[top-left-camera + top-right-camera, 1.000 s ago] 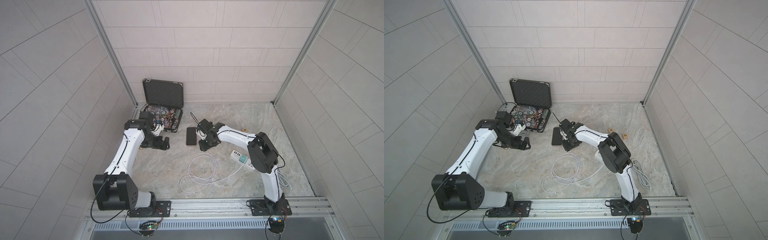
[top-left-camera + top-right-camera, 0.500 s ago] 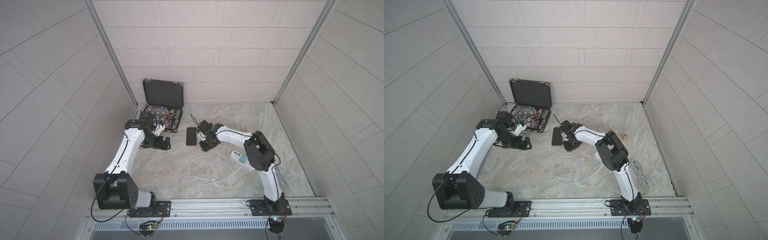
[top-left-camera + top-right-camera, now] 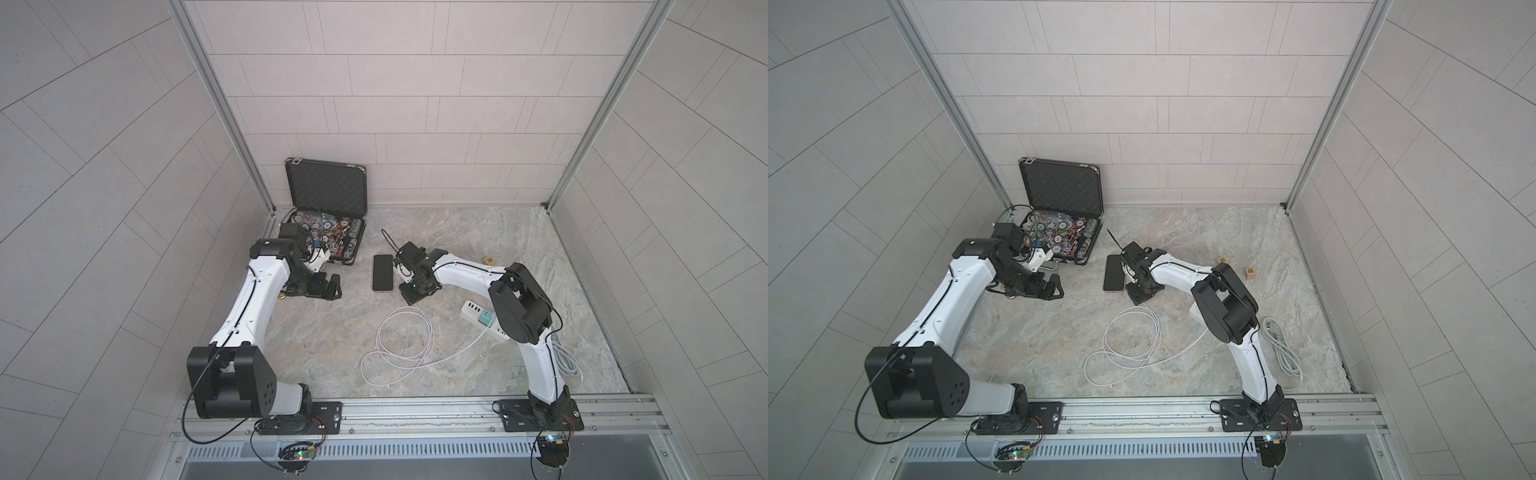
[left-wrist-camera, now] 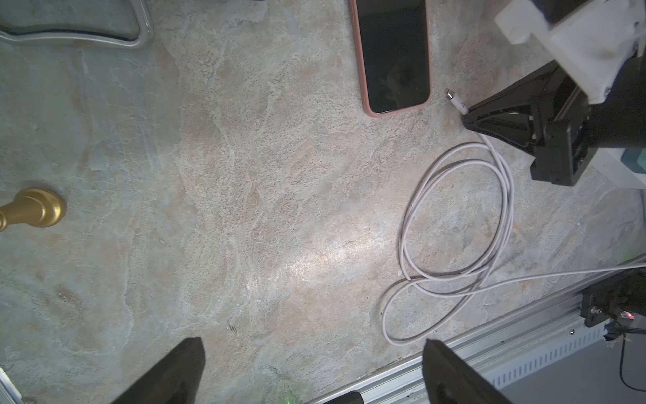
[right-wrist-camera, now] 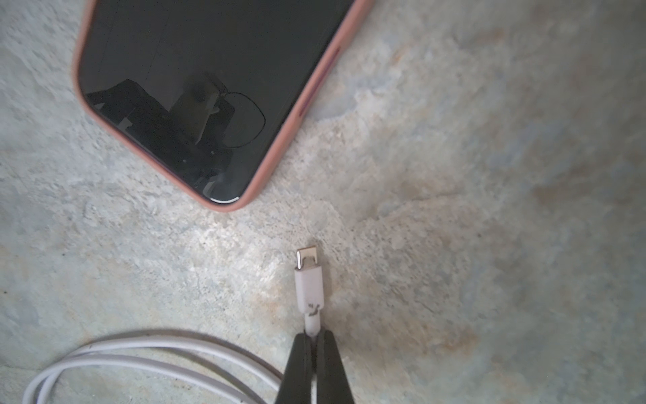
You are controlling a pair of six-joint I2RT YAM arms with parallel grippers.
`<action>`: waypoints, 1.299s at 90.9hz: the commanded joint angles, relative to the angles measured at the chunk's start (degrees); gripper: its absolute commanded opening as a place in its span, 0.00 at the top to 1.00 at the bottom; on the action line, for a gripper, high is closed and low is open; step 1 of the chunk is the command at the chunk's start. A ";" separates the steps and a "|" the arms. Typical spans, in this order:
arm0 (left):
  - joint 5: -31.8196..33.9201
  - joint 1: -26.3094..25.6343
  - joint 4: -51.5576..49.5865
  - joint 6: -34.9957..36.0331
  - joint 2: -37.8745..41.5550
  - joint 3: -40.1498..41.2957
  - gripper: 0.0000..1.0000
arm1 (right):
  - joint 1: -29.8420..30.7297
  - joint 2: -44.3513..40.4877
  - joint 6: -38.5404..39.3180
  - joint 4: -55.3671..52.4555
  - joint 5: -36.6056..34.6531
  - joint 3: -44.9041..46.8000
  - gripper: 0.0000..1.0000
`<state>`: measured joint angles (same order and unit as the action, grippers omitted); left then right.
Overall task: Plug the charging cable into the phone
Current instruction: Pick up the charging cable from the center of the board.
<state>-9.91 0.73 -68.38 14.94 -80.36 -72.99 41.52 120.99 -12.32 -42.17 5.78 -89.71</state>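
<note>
Both top views look down from high; both wrist views look down closer, sharing the phone [image 4: 393, 56].

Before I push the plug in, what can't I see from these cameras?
Port of the phone: the right wrist view looks down on the screen, so the opening is hidden.
Far end of the phone: cut off by the frame edge in both wrist views.
The plug tip: too small in both top views, under the right gripper.
The power strip: partly behind the right arm in both top views.
</note>
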 commanded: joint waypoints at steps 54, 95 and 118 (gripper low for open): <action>-39.04 -6.62 55.70 -28.70 6.73 19.09 0.03 | -0.65 -30.29 -34.09 15.02 -12.09 11.64 1.00; -36.27 -22.80 69.72 -23.81 3.85 25.40 0.02 | -0.65 -39.04 -48.48 29.83 -11.89 22.47 1.00; -28.17 -27.12 66.52 -22.58 1.39 21.75 0.00 | 0.05 -39.97 -51.19 32.42 -10.53 24.63 1.00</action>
<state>-41.87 -25.06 -0.43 -9.43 -77.91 -48.31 41.04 83.31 -60.93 -12.91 -4.93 -66.13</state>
